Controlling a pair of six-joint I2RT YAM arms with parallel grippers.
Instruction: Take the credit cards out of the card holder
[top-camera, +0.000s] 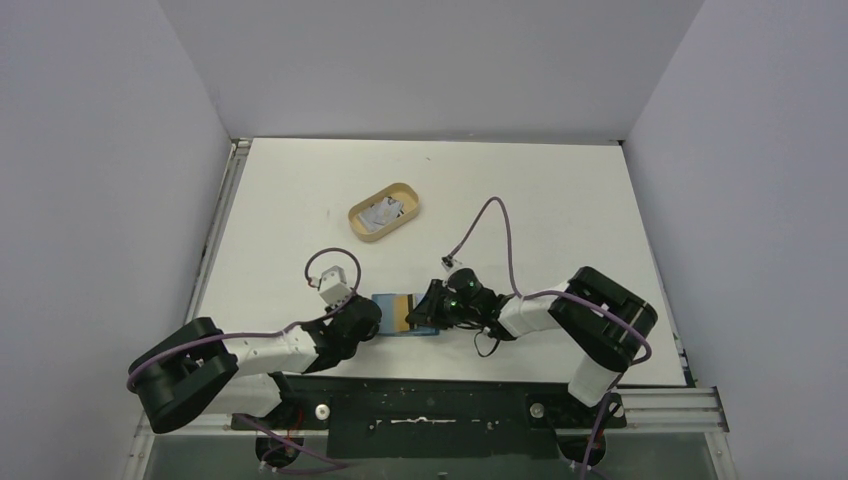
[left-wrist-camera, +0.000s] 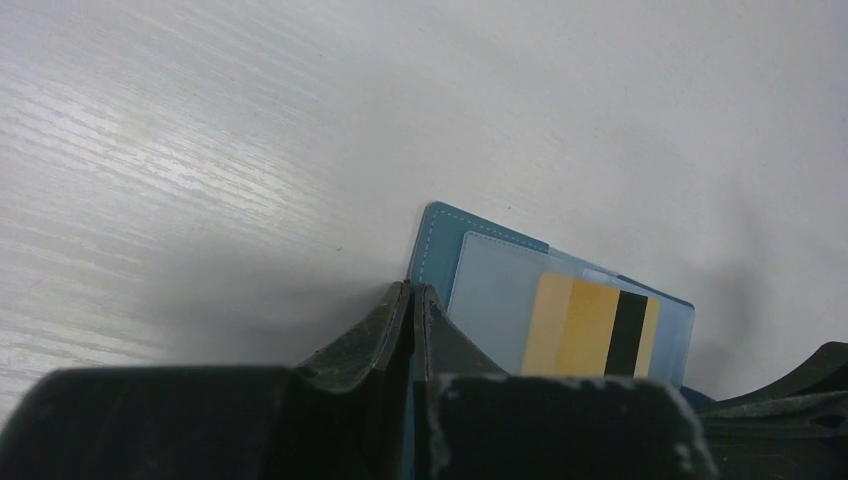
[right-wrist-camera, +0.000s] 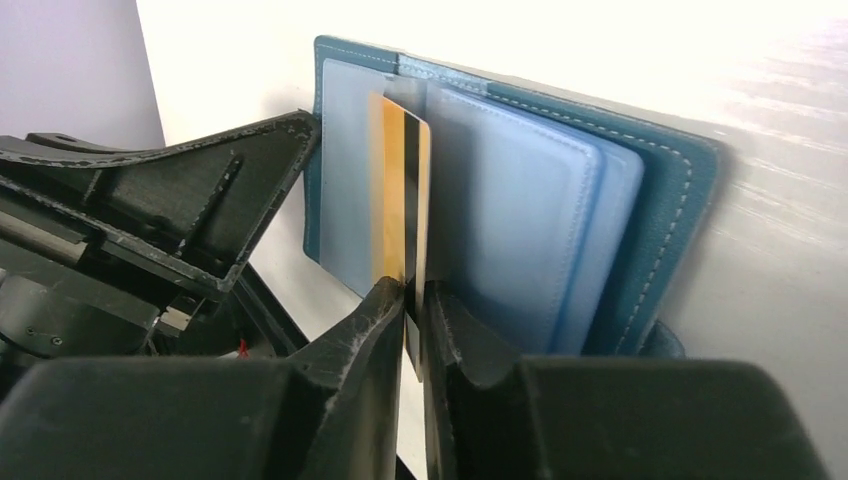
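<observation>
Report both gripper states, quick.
Left gripper: shut on the card holder edge.
Right gripper: shut on the yellow card, partly in its pocket.

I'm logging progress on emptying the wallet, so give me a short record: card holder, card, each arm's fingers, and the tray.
card holder: teal, lying open
yellow card: dark stripe, partly out of a light-blue pocket
left fingers: shut on the card holder's edge
right fingers: pinching the yellow card's free end
tan oval tray: farther back, whitish flat pieces inside
</observation>
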